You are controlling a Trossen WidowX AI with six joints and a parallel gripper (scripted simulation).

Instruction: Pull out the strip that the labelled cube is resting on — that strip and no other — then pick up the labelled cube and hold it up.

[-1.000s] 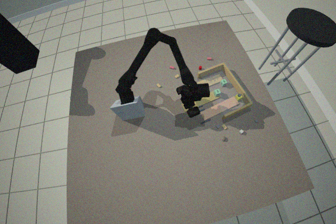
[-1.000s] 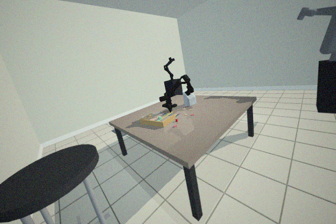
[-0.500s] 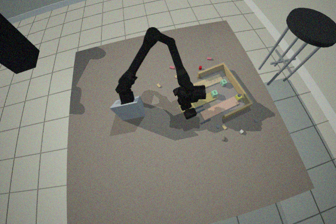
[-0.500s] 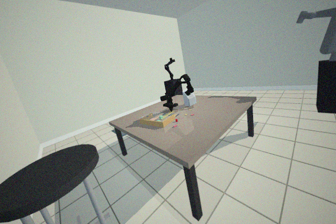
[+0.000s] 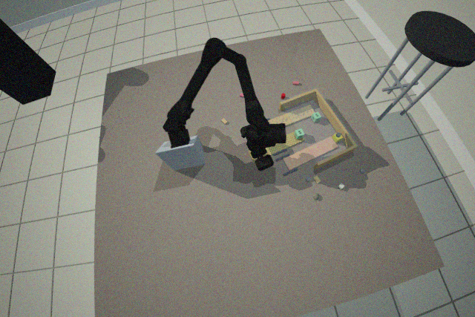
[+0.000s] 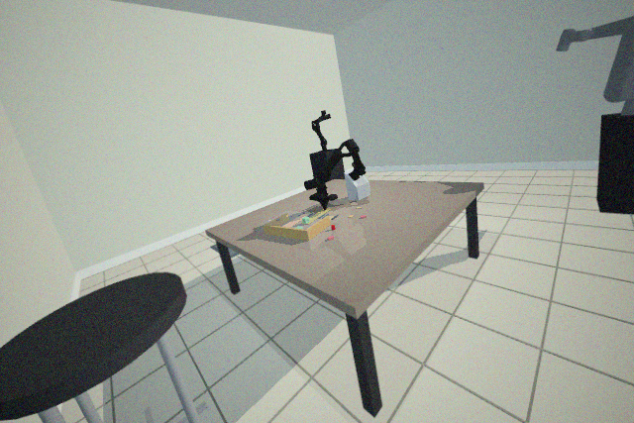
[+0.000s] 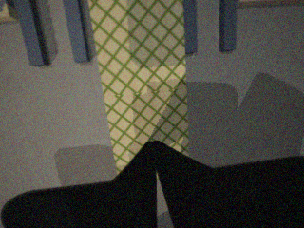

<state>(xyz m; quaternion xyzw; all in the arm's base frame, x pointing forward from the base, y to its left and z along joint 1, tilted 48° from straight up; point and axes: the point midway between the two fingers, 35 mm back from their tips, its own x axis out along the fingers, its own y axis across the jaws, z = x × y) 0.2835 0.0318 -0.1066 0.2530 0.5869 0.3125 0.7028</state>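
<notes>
My gripper (image 5: 257,154) (image 6: 324,208) (image 7: 153,146) is shut and points down, its fingertips at the top of the green-latticed strip (image 5: 281,147) (image 7: 142,71). No gap or held thing shows between the tips; whether they touch the strip I cannot tell. The strip sticks out of the tray's open side, under the fingers. A mint cube (image 5: 299,134) with a dark mark rests at its inner end. Another marked mint cube (image 5: 315,116) is by the inner end of the spotted yellow strip (image 5: 293,116). A yellow cube (image 5: 337,136) with a dark top is at the pink strip (image 5: 312,152). The marks are too small to read.
A yellow wooden tray (image 5: 330,110) (image 6: 286,232) walls the strips on three sides. Blue rails (image 5: 290,171) (image 7: 77,33) flank the strips. A red piece (image 5: 283,95) (image 6: 333,227) lies outside the tray wall, and a white piece (image 5: 341,186) lies on the opposite side.
</notes>
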